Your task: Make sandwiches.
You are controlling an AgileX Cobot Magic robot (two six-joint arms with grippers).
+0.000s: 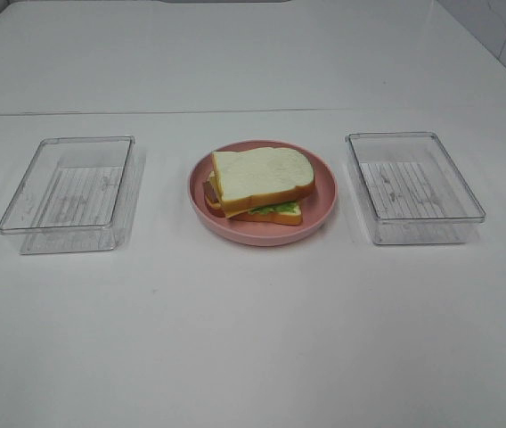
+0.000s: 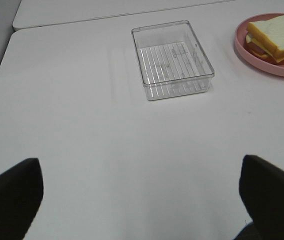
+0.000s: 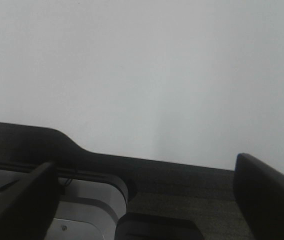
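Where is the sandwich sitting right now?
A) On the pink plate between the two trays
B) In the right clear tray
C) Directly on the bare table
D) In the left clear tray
A: the sandwich lies stacked on the pink plate, while the left clear tray and the right clear tray on either side hold nothing.
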